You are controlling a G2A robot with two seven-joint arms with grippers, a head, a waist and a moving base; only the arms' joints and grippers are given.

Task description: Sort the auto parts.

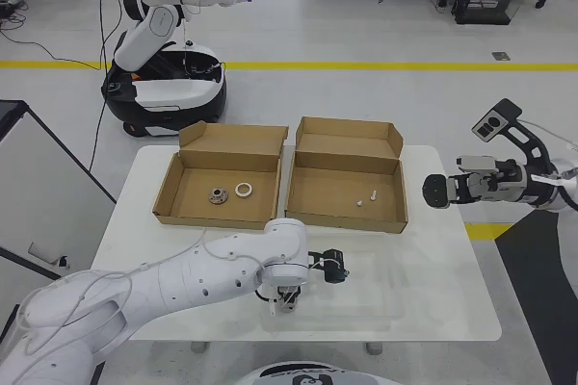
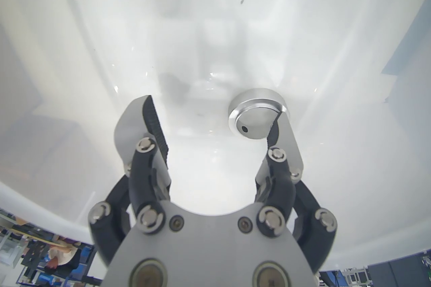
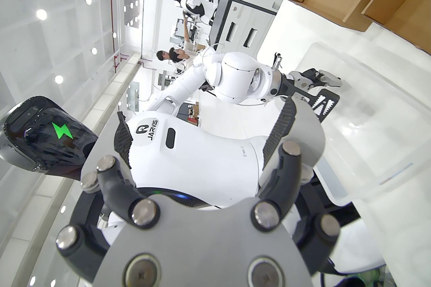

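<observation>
A round silver metal disc (image 2: 256, 115) with a small hole lies in the clear plastic bin on the white table (image 1: 414, 289). My left gripper (image 2: 212, 111) is open just above the table, and the disc rests against the tip of one finger (image 2: 286, 140). In the top view the left gripper (image 1: 284, 300) points down near the table's front edge. My right gripper (image 3: 205, 123) is open and holds nothing; it hovers off the table's right side (image 1: 432, 190). The left cardboard box (image 1: 173, 188) holds a metal flange (image 1: 218, 196) and a white ring (image 1: 243, 190). The right box (image 1: 313, 197) holds small white parts (image 1: 366, 200).
Both boxes stand side by side at the back of the table with lids folded up. Another white robot base (image 1: 164, 91) stands on the floor beyond the table. A grey cabinet (image 1: 29, 183) is at the left.
</observation>
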